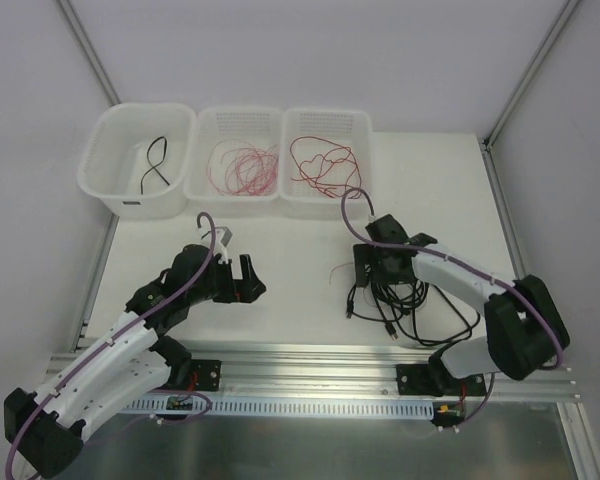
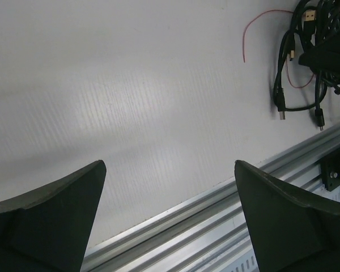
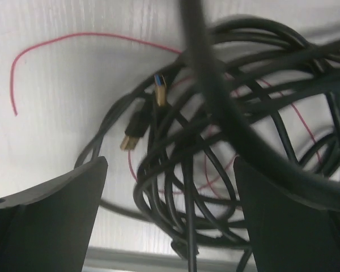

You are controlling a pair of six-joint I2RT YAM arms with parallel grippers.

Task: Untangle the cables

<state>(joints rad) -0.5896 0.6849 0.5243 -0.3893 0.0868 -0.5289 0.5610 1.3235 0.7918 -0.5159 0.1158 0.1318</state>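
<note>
While the left gripper (image 2: pixel 169 167) just hangs wide open over the table (image 2: pixel 130 85) with nothing in it, the black cables (image 3: pixel 209 85) sit tangled with a thin red wire (image 3: pixel 56 37) over on the right. The right gripper (image 3: pixel 170 164) hovers just above that pile, jaws spread wide.

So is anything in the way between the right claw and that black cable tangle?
Nothing visible. The right gripper hangs open directly over the black cable tangle, with only a thin red wire threaded through it.
</note>
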